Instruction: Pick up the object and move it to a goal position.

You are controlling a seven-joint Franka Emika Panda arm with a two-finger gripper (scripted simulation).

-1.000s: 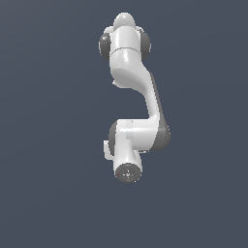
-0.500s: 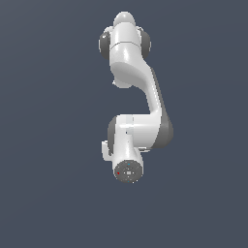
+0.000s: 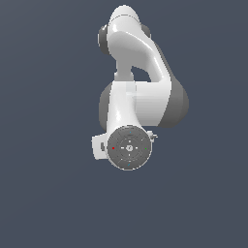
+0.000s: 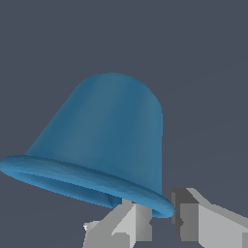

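One blue cup (image 4: 104, 140) fills the wrist view, and it sits right at the pincer (image 4: 162, 220): its protruding rim passes between the two grey fingers (image 4: 128, 223), one finger inside the mouth and the other against the outer wall, so the pincer appears pressed together on the rim and pinching the cup. Holding it by the rim rather than around the body looks like a choice that suits a tapered wall, since the lip gives the fingers an edge that will not slide off; that is a judgement. The cup hangs tilted from the fingers, its closed end pointing away from them. In the exterior view the single arm (image 3: 138, 97) points its wrist straight down, hiding pincer and cup beneath it. Count: one cup, one arm, two fingers; no goal marker shows.
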